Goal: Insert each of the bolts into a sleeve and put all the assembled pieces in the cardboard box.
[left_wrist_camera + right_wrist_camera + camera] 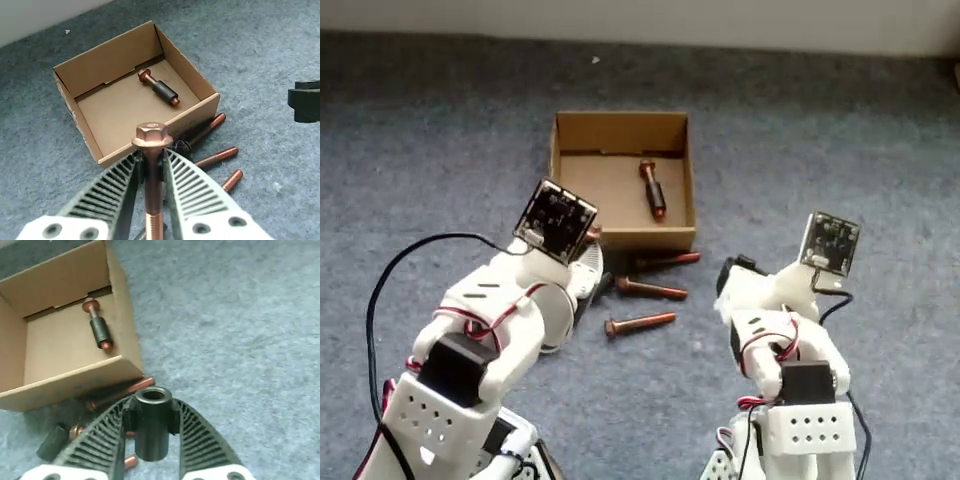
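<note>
My left gripper (pixel 151 156) is shut on a copper bolt (pixel 151 136), held head-up just in front of the cardboard box (pixel 92 70). My right gripper (pixel 151 409) is shut on a black sleeve (pixel 152 426), open end up, beside the box's corner (pixel 131 371). One assembled bolt and sleeve (pixel 653 190) lies inside the box (pixel 674 128). Three loose bolts (pixel 650 290) lie on the carpet in front of the box, between the two arms. Another dark sleeve (pixel 52 442) lies among them.
Grey carpet covers the whole work area. The box floor (pixel 117 112) has free room beside the assembled piece (pixel 160 90). A black part (pixel 305 100) shows at the edge of the left wrist view. A pale wall strip (pixel 720 20) runs along the far side.
</note>
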